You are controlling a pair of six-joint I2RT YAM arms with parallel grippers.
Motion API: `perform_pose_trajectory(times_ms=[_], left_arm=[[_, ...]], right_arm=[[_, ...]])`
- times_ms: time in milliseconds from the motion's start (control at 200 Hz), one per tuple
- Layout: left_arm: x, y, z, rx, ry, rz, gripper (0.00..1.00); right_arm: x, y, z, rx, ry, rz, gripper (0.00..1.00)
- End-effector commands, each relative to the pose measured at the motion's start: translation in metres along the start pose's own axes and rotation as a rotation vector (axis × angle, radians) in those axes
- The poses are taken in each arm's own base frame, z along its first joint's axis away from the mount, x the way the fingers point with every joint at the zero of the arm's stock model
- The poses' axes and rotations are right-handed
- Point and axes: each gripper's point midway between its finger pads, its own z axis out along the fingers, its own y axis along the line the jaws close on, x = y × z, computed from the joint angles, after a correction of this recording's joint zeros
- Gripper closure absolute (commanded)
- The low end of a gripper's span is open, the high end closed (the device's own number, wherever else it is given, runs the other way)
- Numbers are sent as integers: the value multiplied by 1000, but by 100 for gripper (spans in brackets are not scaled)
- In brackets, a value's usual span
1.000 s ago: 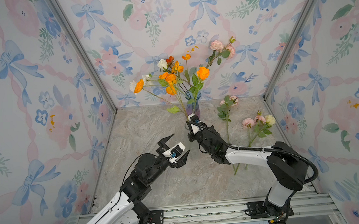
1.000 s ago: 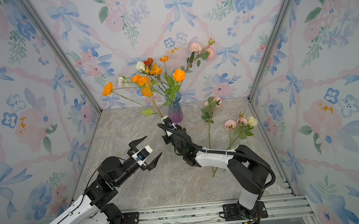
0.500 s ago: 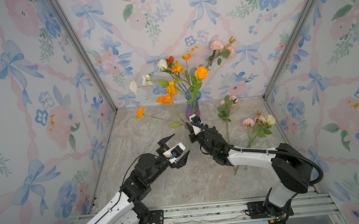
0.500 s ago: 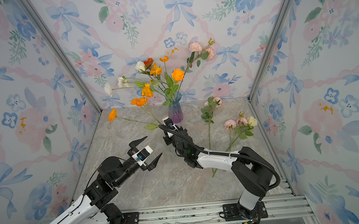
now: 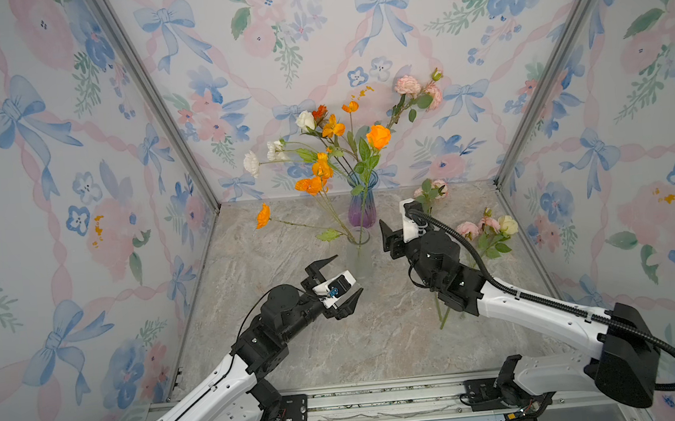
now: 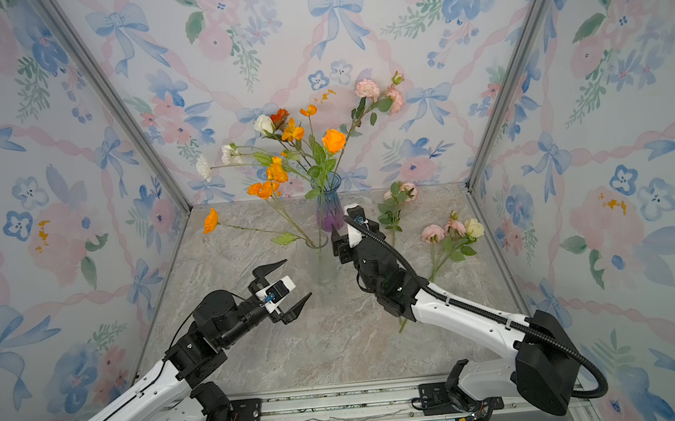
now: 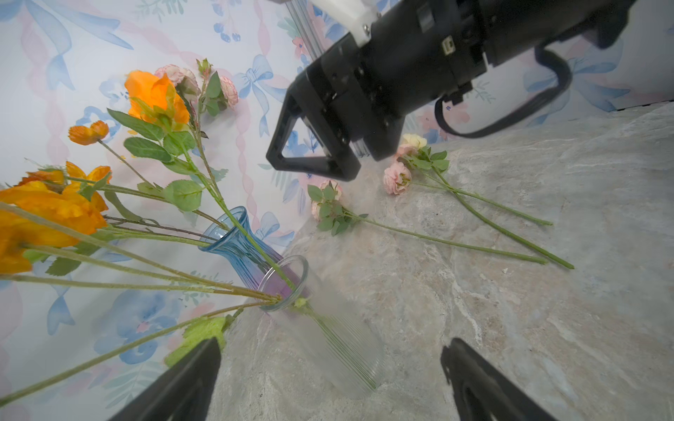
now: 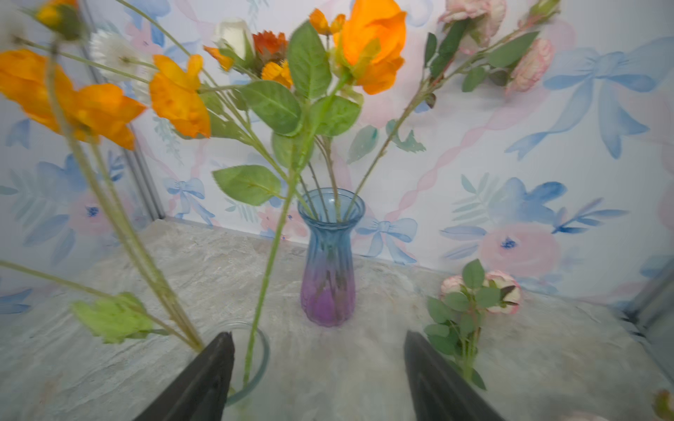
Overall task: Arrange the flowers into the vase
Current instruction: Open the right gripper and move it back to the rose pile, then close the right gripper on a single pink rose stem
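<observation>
The left claw (image 5: 349, 274) hangs high over the marbled surface (image 5: 380, 341), jaws spread wide and nothing between them; straight ahead of its tips stands a clear vase (image 5: 362, 259), frosted and ribbed, near but not touching. The right claw (image 8: 317, 364) sits at the opposite side of that vase, up by the rim, jaws apart as well and gripping nothing; in the right wrist view the rim shows just beside one finger (image 8: 208, 379), with a green stem rising close by, free of the pads. So the clear vase is between the two claws. It holds several of the flowers (image 5: 320, 171): an orange rose nearly upright, and orange sprays leaning away from the right claw, out beyond the left claw toward the side wall; one orange bloom (image 5: 263, 216) droops low over the surface. Beyond the right claw, by the back wall, a blue vase (image 5: 362, 205) shading to purple stands upright with more stems in it, pink carnations reaching highest. The rest lie flat on the outer side of the right claw: one pink spray (image 5: 436, 188) just beside it; a bunch of pink and pale yellow blooms (image 5: 489, 224) farther out, stems running under the right arm.
</observation>
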Motion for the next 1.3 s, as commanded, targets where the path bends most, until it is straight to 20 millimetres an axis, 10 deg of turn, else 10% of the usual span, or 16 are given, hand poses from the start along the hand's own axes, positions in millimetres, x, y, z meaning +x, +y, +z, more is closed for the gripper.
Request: perform_pose_trajectory(times_ms=[0,135,335,650,1295], left_arm=[[-5,-17,8,93,-5,-15,2],[-21,-30,26,178,-21,-29,2],[-53,-33,60,200,-9,20,2],[-38,-50,61,239,-27,25,2],[-40,-34,40,154,-47,97,2]], right_arm=[[67,-73,-1,226,287,80,23],[119,-114,7,280,531,208,26],[169,-121,25,261,733,218,39],[230,-145,59,319,924,202,52],[266,-152,97,352,1042,174,68]])
